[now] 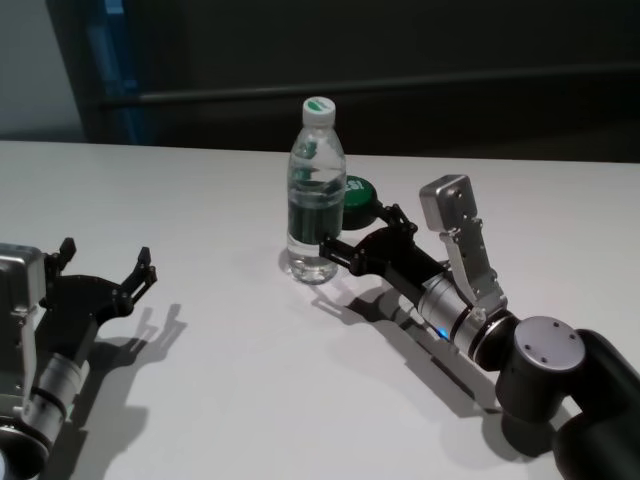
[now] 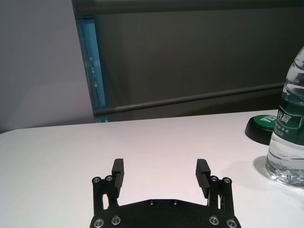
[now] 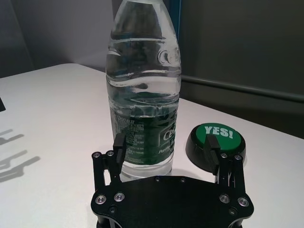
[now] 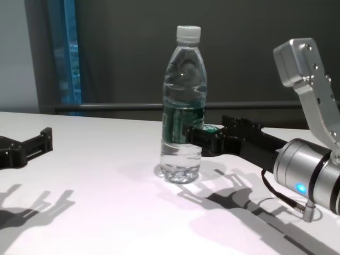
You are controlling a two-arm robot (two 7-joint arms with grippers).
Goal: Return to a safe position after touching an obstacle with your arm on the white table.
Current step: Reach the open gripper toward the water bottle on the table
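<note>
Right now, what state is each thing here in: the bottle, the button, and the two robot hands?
Water bottle: upright on the white table, cap on, partly filled.
Green YES button: sitting on the table just behind the bottle; whether it is pressed cannot be told.
Right gripper: open, low over the table, one of its fingers right at the bottle's label.
Left gripper: open, off to the left, apart from the bottle, holding nothing.

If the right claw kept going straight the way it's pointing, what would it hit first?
The water bottle. The right claw is open, and the bottle stands just ahead toward one finger, the green button behind. Contact can't be confirmed.
</note>
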